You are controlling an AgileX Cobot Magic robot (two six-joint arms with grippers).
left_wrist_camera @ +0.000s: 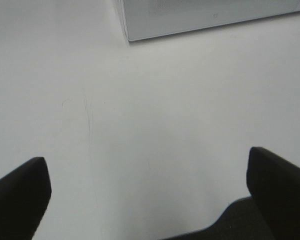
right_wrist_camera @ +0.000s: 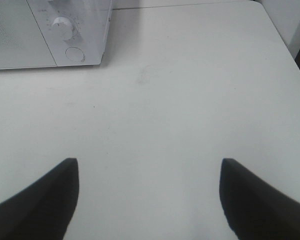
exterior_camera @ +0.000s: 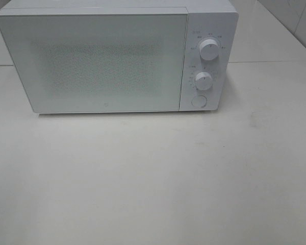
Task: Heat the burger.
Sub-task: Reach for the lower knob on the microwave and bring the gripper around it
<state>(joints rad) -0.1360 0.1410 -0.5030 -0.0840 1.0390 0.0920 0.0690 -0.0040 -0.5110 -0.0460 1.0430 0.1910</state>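
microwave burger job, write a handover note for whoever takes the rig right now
Left gripper: open, empty, over the table by the microwave.
Right gripper: open, empty, over the table near the knobs.
Burger: in no view; the door is shut, nothing visible through it.
Done: cannot tell.
Left: find the burger, probably check inside, then heat.

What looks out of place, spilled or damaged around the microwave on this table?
Nothing stands out. The microwave sits level with its door shut and knobs intact. The table shows no spill, only a faint smudge and a thin scratch. The one oddity: no burger shows in any view.
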